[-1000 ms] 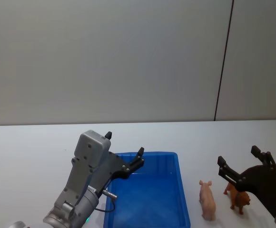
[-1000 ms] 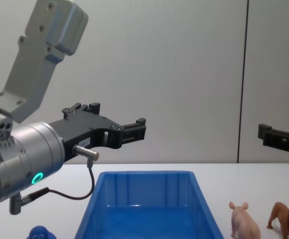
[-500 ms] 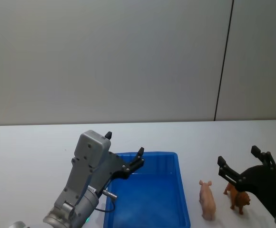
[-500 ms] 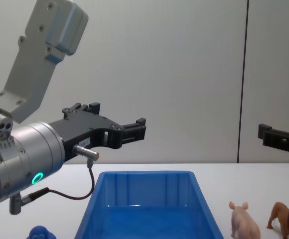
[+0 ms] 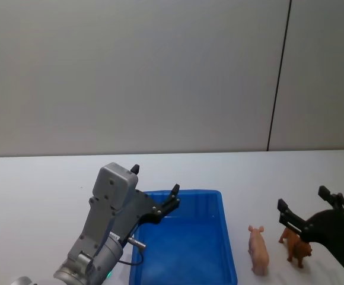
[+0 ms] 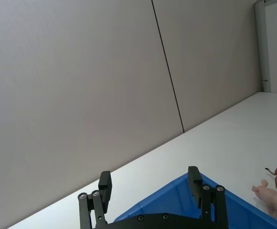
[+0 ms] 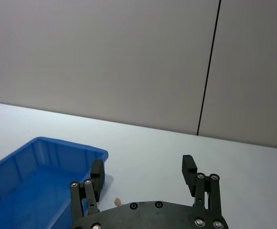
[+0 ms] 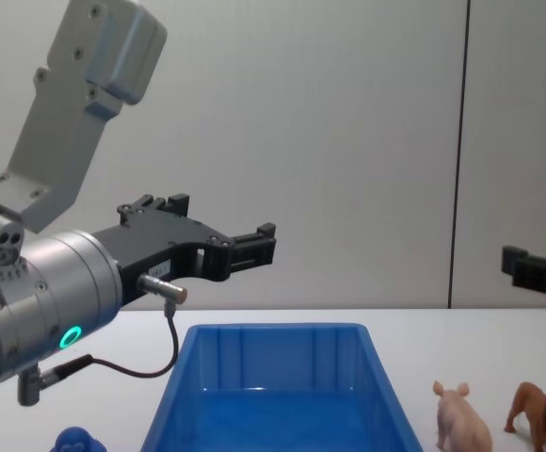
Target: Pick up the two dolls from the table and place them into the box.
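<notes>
Both grippers are spread wide and hold nothing. Your right gripper (image 5: 302,198) hovers well above the lion (image 5: 295,249). The pig (image 5: 258,258) stands just beside the lion, and both are on the table (image 5: 41,190) to the right of the box (image 5: 187,193), which has nothing in it yet. The left gripper (image 5: 155,180) hangs above the box's left side. Watch the descent: with the jaws this wide, coming down on the lion may clip the pig and topple it. Both stand on thin legs and would tip easily. The left arm over the box could also crowd your drop.
</notes>
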### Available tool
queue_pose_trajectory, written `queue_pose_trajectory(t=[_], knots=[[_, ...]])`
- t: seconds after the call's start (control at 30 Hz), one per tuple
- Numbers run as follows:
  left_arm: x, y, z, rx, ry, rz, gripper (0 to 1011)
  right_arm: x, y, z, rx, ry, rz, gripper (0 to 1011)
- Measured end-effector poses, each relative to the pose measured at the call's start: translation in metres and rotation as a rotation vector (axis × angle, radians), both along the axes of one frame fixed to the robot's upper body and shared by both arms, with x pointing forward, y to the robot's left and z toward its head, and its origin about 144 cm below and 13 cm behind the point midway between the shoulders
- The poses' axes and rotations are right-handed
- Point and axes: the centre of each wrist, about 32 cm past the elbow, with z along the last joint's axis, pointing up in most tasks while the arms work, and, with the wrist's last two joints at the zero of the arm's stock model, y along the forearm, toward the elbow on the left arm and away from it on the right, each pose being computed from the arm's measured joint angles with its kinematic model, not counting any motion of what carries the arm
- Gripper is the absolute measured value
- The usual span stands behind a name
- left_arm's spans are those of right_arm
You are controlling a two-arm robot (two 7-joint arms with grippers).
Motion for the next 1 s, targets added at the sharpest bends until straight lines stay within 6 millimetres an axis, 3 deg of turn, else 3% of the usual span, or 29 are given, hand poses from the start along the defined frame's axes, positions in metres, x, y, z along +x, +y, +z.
queue_pose_trajectory(t=[0.53,1.0], knots=[[0.0,0.0,0.0,0.0,0.0,0.0,1002,0.001,-0.032,-0.014,-0.048,0.156,0.021,1001],[0.0,0.0,0.0,0.0,0.0,0.0,1002,0.009,-0.04,-0.03,-0.076,0.268,0.036,1001]])
